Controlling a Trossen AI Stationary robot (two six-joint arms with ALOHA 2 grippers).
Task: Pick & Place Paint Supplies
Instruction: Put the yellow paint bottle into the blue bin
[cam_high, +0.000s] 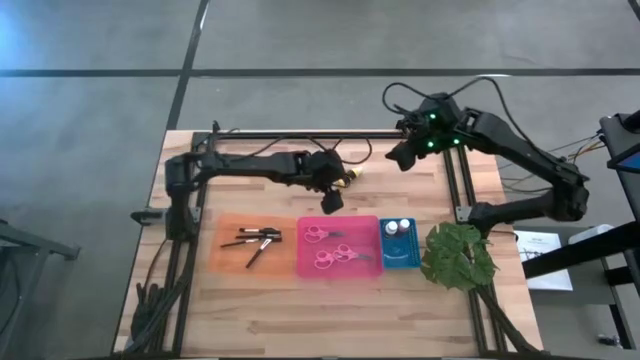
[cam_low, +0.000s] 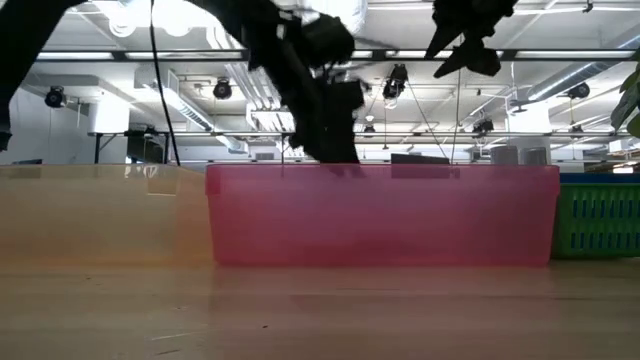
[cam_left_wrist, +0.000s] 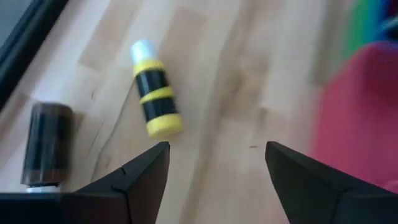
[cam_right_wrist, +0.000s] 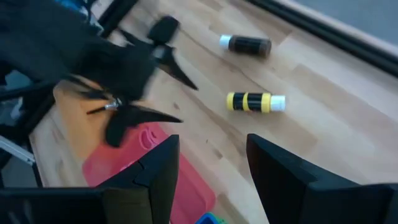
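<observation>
A yellow paint bottle (cam_left_wrist: 155, 99) with black bands and a white cap lies on its side on the wood, and a dark bottle (cam_left_wrist: 46, 143) lies near it. My left gripper (cam_left_wrist: 214, 168) hovers open just short of the yellow bottle (cam_high: 352, 178), beyond the pink tray's far edge, with nothing between its fingers. My right gripper (cam_right_wrist: 211, 162) is open and empty, raised over the table's far right (cam_high: 405, 155); its view shows both bottles (cam_right_wrist: 255, 101) (cam_right_wrist: 245, 45). Thin brushes (cam_high: 255, 240) lie in the orange tray, pink-handled scissors (cam_high: 335, 248) in the pink tray, two small bottles (cam_high: 398, 228) in the blue tray.
The orange tray (cam_high: 225, 262), pink tray (cam_high: 338, 274) and blue tray (cam_high: 400, 260) stand in a row near the table's middle. A green leafy plant (cam_high: 458, 255) lies to their right. Bare wood stretches along the near edge and between the trays and the far rail.
</observation>
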